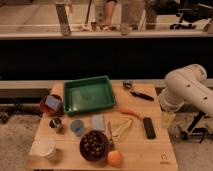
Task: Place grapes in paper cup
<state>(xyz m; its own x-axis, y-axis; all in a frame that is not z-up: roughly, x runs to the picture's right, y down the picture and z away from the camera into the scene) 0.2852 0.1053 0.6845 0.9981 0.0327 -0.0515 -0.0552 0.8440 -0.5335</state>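
The grapes [94, 143] look soft and light: pinch gently from above. The hand [168, 118] hangs at the right of the tabletop [145, 150]; whether open, I cannot tell.

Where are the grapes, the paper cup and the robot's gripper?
grapes [93, 144]: camera view, heap's middle.
paper cup [45, 149]: camera view, its middle.
gripper [167, 119]: camera view, its tip, by table [145, 152] edge, picture's right.

On the tabletop [150, 152], the tray [89, 95] sits at the back middle, with a small bowl [51, 104] just left of it. In front of that bowl stands the metal cup [55, 123], with a block [98, 122] further right. The grapes [93, 143] lie in the front bowl [82, 147]. The orange [115, 158] touches it on the right, and the paper cup [45, 148] is at front left. The tool [191, 128] hangs beyond the tabletop's right edge, under the arm [186, 89].
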